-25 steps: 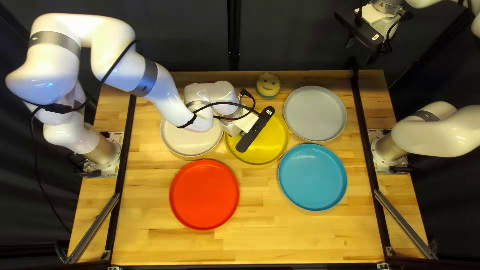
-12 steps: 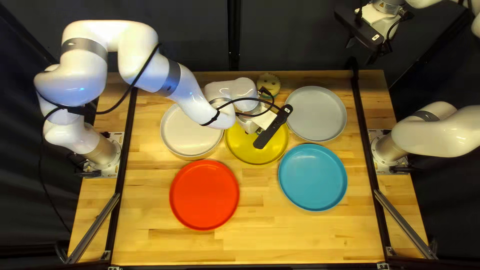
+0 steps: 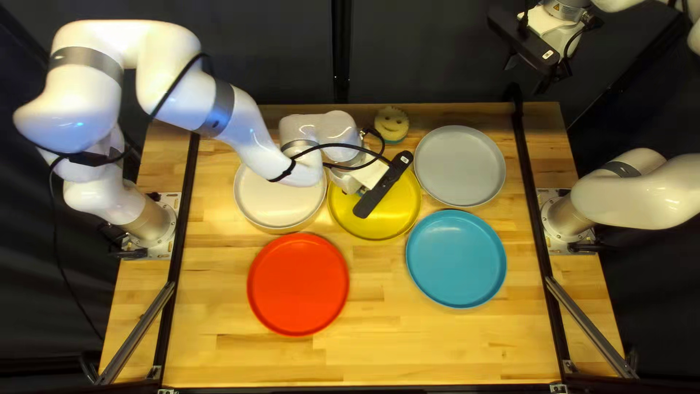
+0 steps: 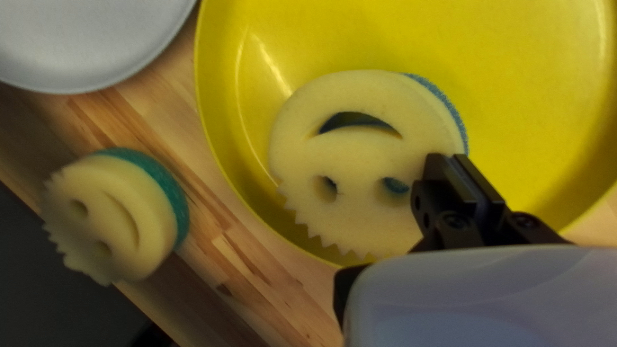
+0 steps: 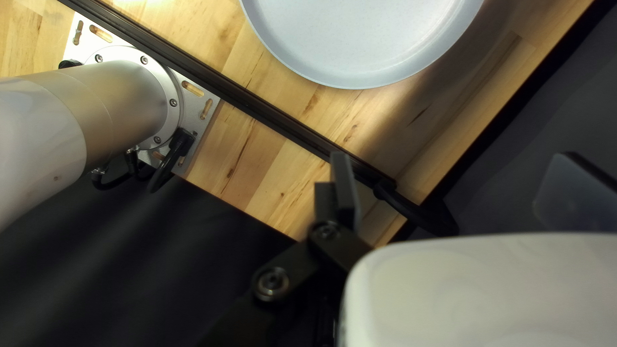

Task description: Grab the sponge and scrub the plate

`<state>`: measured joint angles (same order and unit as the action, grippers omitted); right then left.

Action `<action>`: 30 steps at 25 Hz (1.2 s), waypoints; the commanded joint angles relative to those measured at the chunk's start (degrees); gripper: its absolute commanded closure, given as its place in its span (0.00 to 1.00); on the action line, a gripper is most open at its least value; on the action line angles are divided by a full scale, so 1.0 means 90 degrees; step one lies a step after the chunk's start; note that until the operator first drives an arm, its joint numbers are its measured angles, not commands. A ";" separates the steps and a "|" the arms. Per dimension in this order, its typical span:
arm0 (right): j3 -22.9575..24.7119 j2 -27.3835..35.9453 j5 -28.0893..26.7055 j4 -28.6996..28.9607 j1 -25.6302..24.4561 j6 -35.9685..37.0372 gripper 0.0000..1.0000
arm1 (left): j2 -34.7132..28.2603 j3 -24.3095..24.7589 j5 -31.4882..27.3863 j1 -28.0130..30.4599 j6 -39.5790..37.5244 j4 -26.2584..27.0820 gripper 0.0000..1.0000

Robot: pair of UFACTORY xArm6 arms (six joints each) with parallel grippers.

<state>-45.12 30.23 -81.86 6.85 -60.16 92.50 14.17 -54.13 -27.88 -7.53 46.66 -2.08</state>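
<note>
Cream foam is filling the left wrist view: a scallop-edged, smiley-cut sponge [image 4: 350, 157] with rough blue backing, appearing over the glossy yellow plate [image 4: 533, 83]; whether they're touching, I can't tell. The left gripper [image 3: 383, 184] is pinching its edge, jaws almost together. Behind it, the left arm [image 3: 168, 69] is arching high from its base and slanting down across the bench [image 3: 408, 346]. Over on the right, the raised right arm is crossing the top edge, its gripper [image 3: 525, 76] hanging beyond the bench's far edge, jaws standing wide apart. A second sponge [image 3: 392, 122], teal-backed, is resting near that edge, close to the smooth grey plate [image 3: 460, 165]. Only the top left view is showing the red [image 3: 297, 284], blue [image 3: 456, 259] and off-white [image 3: 273, 201] plates, while the left wrist view is revealing the held sponge's face.
</note>
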 commanded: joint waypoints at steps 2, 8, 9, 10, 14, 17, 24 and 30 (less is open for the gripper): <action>0.0000 0.0000 0.0000 0.0000 0.0000 0.0000 0.00 | 0.0320 -0.0258 0.0054 -0.0006 0.0065 0.0074 1.00; 0.0000 0.0000 0.0000 0.0000 0.0000 0.0000 0.00 | 0.0898 -0.0855 0.0010 -0.0076 0.0387 0.0273 1.00; 0.0000 0.0000 0.0000 0.0000 0.0000 0.0000 0.00 | 0.0947 -0.0916 -0.0004 -0.0077 0.0418 0.0294 1.00; 0.0000 0.0000 0.0000 0.0000 0.0000 0.0000 0.00 | 0.0971 -0.0947 -0.0011 -0.0069 0.0435 0.0310 1.00; 0.0000 0.0000 0.0000 0.0000 0.0000 0.0000 0.00 | 0.0925 -0.0849 0.0047 0.0077 0.0374 0.0334 1.00; 0.0000 0.0000 0.0000 0.0000 0.0000 0.0000 0.00 | 0.0859 -0.0671 0.0152 0.0260 0.0275 0.0350 1.00; 0.0000 0.0000 0.0000 0.0000 0.0000 0.0000 0.00 | 0.0405 0.0131 0.0458 0.0711 -0.0012 0.0448 1.00; 0.0000 0.0000 0.0000 0.0000 0.0000 0.0000 0.00 | 0.0031 0.0460 0.0421 0.0767 -0.0166 0.0392 1.00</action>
<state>-45.12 30.23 -81.86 6.85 -60.16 92.50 15.46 -50.88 -23.89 -0.34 45.28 1.61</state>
